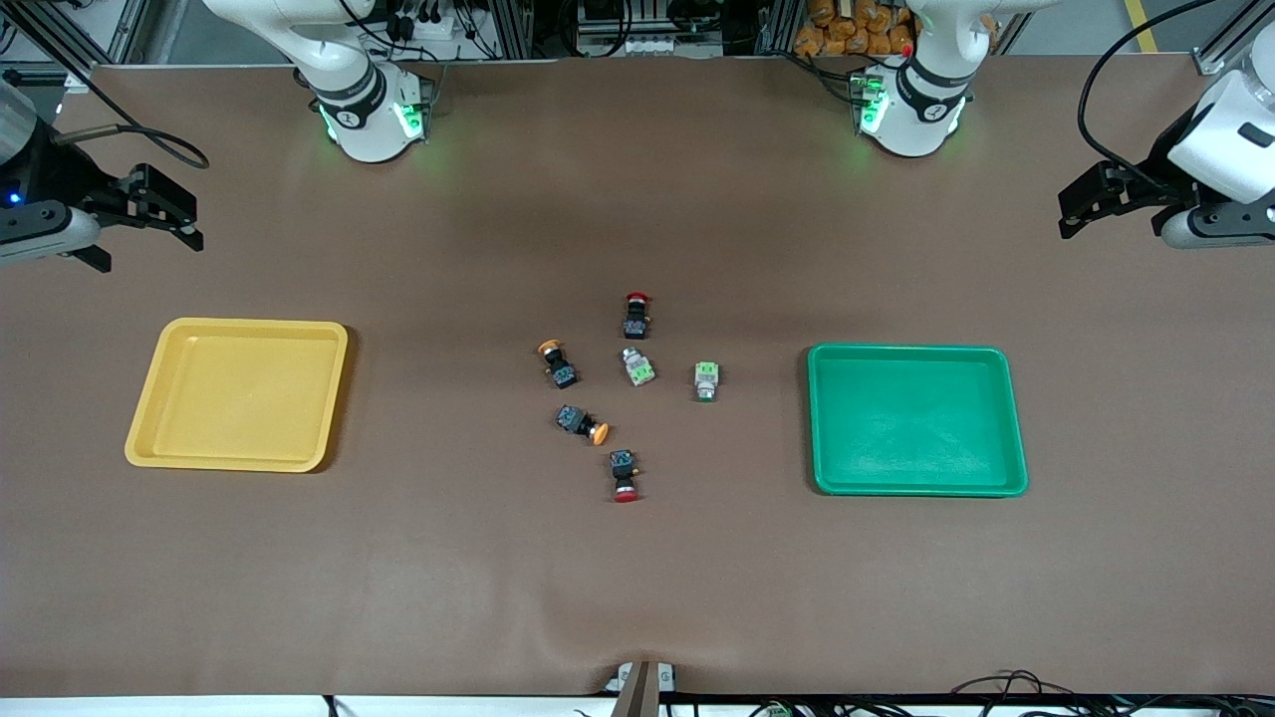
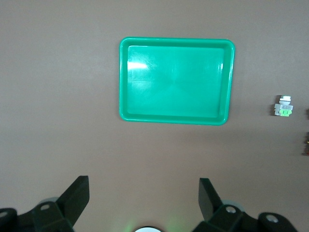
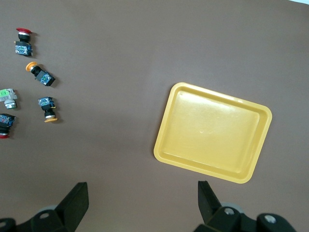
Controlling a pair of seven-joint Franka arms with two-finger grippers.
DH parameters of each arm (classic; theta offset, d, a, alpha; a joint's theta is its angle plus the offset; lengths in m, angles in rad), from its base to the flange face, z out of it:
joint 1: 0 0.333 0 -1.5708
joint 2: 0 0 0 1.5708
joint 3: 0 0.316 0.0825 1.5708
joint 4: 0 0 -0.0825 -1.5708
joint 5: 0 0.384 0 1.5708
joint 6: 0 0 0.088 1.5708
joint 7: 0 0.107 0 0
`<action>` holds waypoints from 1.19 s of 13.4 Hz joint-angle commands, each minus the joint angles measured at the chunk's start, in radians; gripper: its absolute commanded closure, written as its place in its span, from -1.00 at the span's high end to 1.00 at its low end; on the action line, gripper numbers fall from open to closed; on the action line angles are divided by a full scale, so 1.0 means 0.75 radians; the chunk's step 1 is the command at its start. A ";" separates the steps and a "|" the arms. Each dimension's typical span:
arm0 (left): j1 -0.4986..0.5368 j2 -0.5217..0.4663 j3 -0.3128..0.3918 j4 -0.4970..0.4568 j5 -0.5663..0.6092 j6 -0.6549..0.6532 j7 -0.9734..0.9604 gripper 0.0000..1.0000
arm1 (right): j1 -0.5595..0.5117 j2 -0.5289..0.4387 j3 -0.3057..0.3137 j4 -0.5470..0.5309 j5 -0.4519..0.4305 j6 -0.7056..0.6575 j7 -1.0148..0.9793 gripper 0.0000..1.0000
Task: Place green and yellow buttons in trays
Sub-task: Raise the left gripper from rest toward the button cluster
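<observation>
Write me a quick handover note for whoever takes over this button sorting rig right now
Left gripper: open, holding nothing, waiting at the left arm's end of the table.
Right gripper: open, holding nothing, waiting at the right arm's end.
Green tray and yellow tray hold nothing.
All buttons lie clustered mid-table between the trays: two green buttons, two yellow buttons.
Two red-capped switches lie among them, one farther from the front camera, one nearer.
Done: nothing.
Left: all four buttons go into trays.
</observation>
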 commanded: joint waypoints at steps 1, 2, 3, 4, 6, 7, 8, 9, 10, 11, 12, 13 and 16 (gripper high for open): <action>0.004 0.021 -0.027 0.081 -0.013 -0.092 0.024 1.00 | 0.003 0.022 -0.005 0.038 -0.021 -0.012 -0.014 1.00; 0.006 0.021 -0.025 0.092 -0.013 -0.098 0.026 1.00 | 0.003 0.024 -0.005 0.040 -0.023 -0.012 -0.014 1.00; 0.004 0.025 -0.025 0.106 -0.009 -0.113 0.024 1.00 | 0.003 0.026 -0.005 0.046 -0.023 -0.012 -0.012 1.00; -0.004 0.027 -0.027 0.110 0.003 -0.119 0.024 1.00 | 0.001 0.026 -0.005 0.046 -0.021 -0.012 -0.012 1.00; -0.005 0.074 -0.031 0.141 0.003 -0.119 0.024 1.00 | -0.003 0.026 -0.005 0.046 -0.021 -0.014 -0.003 1.00; -0.007 0.086 -0.047 0.139 0.001 -0.119 0.012 1.00 | -0.003 0.026 -0.005 0.044 -0.021 -0.014 -0.001 1.00; -0.005 0.097 -0.070 0.135 -0.007 -0.119 0.006 1.00 | -0.005 0.026 -0.005 0.042 -0.021 -0.016 0.001 1.00; -0.005 0.097 -0.080 0.123 -0.009 -0.121 -0.007 1.00 | -0.009 0.026 -0.005 0.040 -0.019 -0.016 0.003 1.00; -0.005 0.123 -0.104 0.116 -0.017 -0.119 -0.033 1.00 | -0.007 0.026 -0.005 0.038 -0.017 -0.018 0.009 1.00; -0.005 0.168 -0.149 0.118 -0.015 -0.111 -0.076 1.00 | -0.005 0.026 -0.005 0.038 -0.013 -0.035 0.045 1.00; -0.007 0.211 -0.192 0.121 0.005 -0.093 -0.135 1.00 | -0.005 0.026 -0.005 0.038 -0.007 -0.043 0.088 1.00; -0.009 0.246 -0.223 0.123 0.019 -0.062 -0.202 1.00 | -0.005 0.026 -0.005 0.038 -0.007 -0.043 0.095 1.00; -0.053 0.358 -0.285 0.098 0.019 0.083 -0.340 1.00 | -0.009 0.026 -0.005 0.038 -0.007 -0.041 0.093 1.00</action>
